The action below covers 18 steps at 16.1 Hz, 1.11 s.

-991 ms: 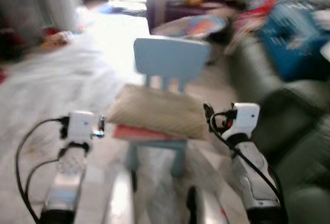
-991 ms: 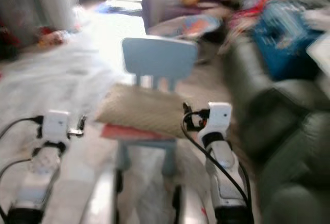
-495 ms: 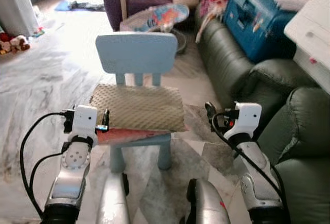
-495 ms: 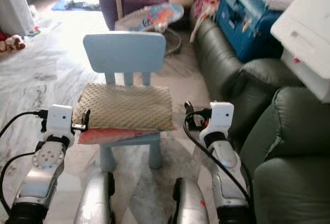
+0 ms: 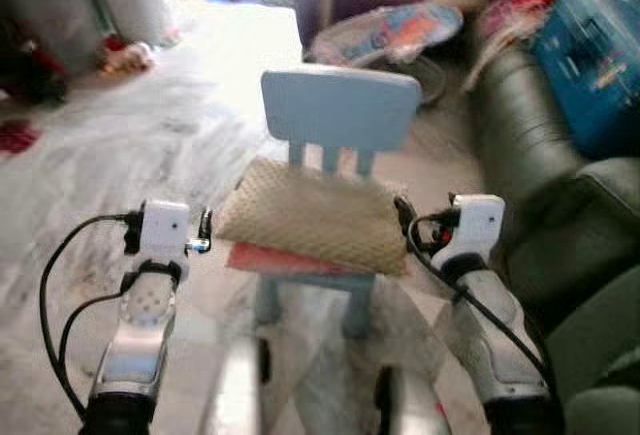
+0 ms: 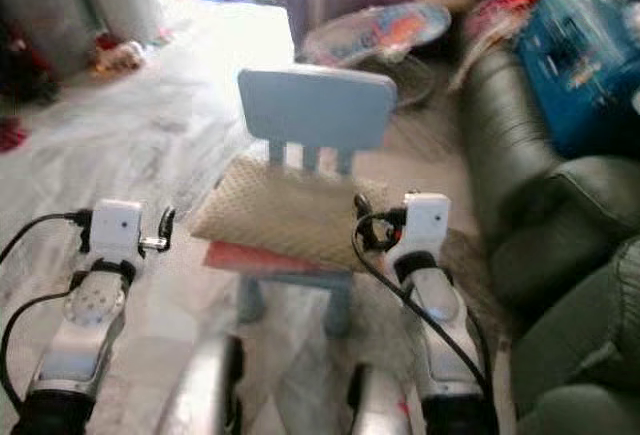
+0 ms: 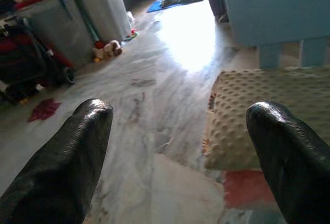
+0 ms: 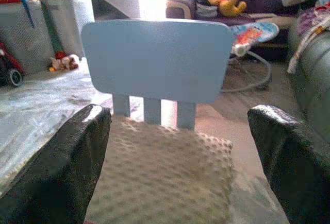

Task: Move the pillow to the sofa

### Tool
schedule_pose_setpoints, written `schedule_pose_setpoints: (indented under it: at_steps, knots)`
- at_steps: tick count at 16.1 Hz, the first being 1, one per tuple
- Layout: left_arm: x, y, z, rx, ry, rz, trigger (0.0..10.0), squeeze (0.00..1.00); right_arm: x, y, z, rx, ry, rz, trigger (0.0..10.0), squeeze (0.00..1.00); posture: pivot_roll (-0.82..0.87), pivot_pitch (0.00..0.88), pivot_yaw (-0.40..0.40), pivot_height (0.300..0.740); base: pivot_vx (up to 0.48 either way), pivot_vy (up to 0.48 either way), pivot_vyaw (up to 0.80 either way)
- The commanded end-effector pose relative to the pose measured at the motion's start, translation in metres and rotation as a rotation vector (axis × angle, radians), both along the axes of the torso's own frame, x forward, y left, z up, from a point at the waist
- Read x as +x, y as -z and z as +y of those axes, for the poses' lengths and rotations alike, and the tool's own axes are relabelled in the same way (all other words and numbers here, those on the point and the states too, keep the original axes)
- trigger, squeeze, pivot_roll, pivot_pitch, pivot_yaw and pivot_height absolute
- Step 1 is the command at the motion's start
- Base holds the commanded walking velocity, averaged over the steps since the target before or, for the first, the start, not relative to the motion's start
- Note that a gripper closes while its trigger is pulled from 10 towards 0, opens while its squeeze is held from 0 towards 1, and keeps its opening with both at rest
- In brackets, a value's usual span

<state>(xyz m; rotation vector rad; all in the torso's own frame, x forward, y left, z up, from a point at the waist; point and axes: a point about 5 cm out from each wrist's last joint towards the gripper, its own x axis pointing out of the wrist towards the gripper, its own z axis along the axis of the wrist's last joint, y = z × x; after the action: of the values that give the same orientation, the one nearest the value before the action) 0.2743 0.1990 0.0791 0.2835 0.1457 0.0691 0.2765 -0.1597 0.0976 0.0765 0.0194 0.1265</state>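
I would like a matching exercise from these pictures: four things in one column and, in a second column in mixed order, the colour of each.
Things:
1. pillow
2. child's chair
3. sofa
4. suitcase

Colours:
A. dark green
B. beige
C. deep blue
D. pale blue

Pairs: 1-B, 2-D, 3-A, 4-C

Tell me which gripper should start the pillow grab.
Right, probably. The right gripper is open and faces the pillow squarely, with the pillow between its fingers' lines. The left gripper, also open, points mostly past the pillow's edge at the floor.
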Motion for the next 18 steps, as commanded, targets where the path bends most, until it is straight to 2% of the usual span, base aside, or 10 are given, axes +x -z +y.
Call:
schedule_pose_setpoints:
  at_steps: [1, 5, 18]
  knots:
    - [0.0007, 0.0004, -0.0019, 0.008, 0.007, 0.006, 10.0, 0.0, -0.0001, -0.0026, -0.002, 0.004, 0.007, -0.008, 10.0, 0.0, -0.02, 0.0, -0.052, 0.618, 0.0, 0.0, 0.0]
    - [0.0011, 0.0002, -0.003, 0.01, 0.018, 0.002, 10.0, 0.0, 0.0002, -0.0028, -0.0022, 0.002, 0.002, -0.006, 10.0, 0.0, -0.02, 0.0, -0.055, 0.618, 0.0, 0.0, 0.0]
    - [0.0004, 0.0029, -0.004, 0.008, 0.024, 0.011, 10.0, 0.0, -0.0004, -0.0028, -0.0013, 0.002, -0.012, -0.002, 10.0, 0.0, -0.03, 0.0, -0.057, 0.618, 0.381, 0.0, 0.0]
